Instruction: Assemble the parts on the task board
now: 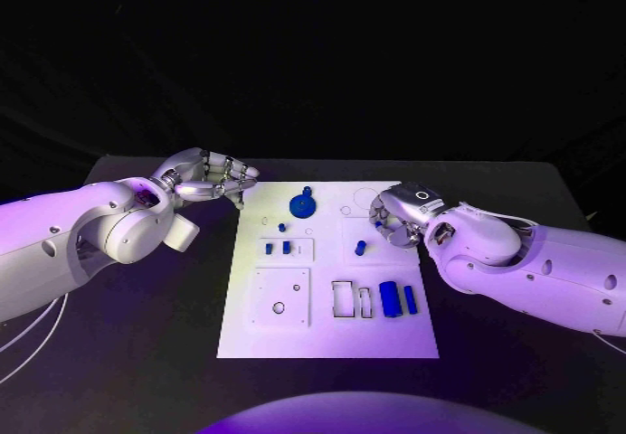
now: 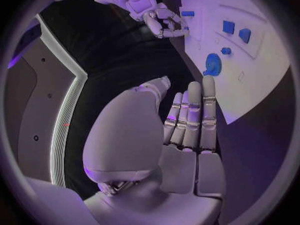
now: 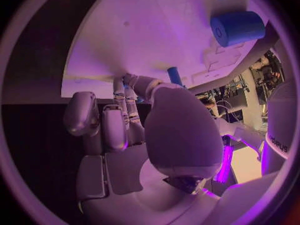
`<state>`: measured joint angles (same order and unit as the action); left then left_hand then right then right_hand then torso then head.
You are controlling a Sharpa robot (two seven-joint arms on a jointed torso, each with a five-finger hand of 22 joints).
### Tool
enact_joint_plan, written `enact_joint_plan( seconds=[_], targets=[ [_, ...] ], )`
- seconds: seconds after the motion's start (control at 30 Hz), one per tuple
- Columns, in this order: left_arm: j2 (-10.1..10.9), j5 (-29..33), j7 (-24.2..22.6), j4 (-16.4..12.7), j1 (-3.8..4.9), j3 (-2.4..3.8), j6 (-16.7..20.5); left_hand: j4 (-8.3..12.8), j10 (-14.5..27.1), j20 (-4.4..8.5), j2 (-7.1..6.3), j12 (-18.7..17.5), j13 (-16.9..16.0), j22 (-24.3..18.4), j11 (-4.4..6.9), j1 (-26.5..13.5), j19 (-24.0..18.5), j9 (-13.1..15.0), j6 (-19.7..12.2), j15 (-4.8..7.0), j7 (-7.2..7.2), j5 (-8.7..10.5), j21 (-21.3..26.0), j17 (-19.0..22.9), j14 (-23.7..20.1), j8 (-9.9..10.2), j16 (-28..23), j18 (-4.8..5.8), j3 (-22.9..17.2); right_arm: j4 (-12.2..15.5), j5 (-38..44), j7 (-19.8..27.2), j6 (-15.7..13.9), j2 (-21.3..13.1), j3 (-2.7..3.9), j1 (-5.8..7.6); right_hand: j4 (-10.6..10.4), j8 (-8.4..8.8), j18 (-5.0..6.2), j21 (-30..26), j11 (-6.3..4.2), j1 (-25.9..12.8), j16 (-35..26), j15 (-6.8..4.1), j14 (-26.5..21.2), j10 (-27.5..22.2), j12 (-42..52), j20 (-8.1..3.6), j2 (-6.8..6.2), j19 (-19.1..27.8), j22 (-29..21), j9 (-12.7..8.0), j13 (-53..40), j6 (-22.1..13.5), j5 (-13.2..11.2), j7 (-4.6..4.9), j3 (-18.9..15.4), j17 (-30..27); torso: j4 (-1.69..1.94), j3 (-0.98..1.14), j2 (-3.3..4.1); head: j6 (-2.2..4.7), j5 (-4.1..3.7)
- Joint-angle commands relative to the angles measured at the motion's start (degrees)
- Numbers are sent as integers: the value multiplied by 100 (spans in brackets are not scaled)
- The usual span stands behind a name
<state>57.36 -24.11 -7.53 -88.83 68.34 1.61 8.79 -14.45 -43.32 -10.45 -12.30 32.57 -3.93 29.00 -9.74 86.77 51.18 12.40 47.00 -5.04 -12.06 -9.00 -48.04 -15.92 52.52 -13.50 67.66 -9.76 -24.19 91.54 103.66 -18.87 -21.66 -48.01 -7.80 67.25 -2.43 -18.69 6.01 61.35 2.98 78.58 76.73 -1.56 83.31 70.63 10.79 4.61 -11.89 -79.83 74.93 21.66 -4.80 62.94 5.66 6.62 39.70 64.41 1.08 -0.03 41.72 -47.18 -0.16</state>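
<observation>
Right hand point(image 1: 395, 217) pinching small blue peg point(image 1: 362, 245) near task board point(image 1: 327, 339) right edge; left hand point(image 1: 209, 177) empty, fingers apart. Peg likely light, rigid, slippery; best gripped mid-shaft.

White task board point(image 1: 327, 334) on black table point(image 1: 144, 380). Blue parts: round disc point(image 1: 301, 204), small pegs point(image 1: 278, 246), two cylinders point(image 1: 398, 298) beside white-rimmed slots. Silver left hand point(image 1: 209, 176) with white arm. Silver right hand point(image 1: 398, 217), blue peg point(image 3: 175, 76) at fingertips, white arm. Violet light over all.
</observation>
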Motion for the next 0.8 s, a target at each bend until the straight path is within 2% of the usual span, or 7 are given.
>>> enact_joint_plan(
  seconds=[0.03,0.3,0.8],
  targets=[
    [-4,-13,-8,-17,4,4,-100,42,56,-19,-44,1,7,-9,-3,-11,-1,-9,-49,-35,-133,-3,20,6,-18,18,-19,-78,1,17,-34,-11,379,6,-81,-102,28,-27,-63,37,-7,-13,36,12,41,35,28,-13,50,-37,278,148,-3,8,11,-7,22,13,-1,0,0,3,-1],
    [-11,-14,-7,-11,4,4,-107,44,61,-20,-44,1,7,-12,-5,-15,0,-10,-54,-36,-134,-3,24,7,-18,18,-21,-78,3,89,-35,-12,269,-33,-72,-39,28,-29,-65,49,-8,-17,34,11,41,38,27,-14,50,-42,284,150,-4,8,11,-7,25,9,4,-8,-6,17,-12],
    [-22,-15,-4,4,4,4,-120,47,65,-21,-44,1,7,-15,-5,-16,1,-11,-57,-37,-135,-3,27,8,-18,19,-24,-78,3,204,-63,-20,155,-124,-36,85,29,-34,-73,87,-9,-34,44,10,49,48,21,-16,50,-57,303,158,-6,8,11,-9,33,27,0,-3,-3,47,-22]
  ],
)
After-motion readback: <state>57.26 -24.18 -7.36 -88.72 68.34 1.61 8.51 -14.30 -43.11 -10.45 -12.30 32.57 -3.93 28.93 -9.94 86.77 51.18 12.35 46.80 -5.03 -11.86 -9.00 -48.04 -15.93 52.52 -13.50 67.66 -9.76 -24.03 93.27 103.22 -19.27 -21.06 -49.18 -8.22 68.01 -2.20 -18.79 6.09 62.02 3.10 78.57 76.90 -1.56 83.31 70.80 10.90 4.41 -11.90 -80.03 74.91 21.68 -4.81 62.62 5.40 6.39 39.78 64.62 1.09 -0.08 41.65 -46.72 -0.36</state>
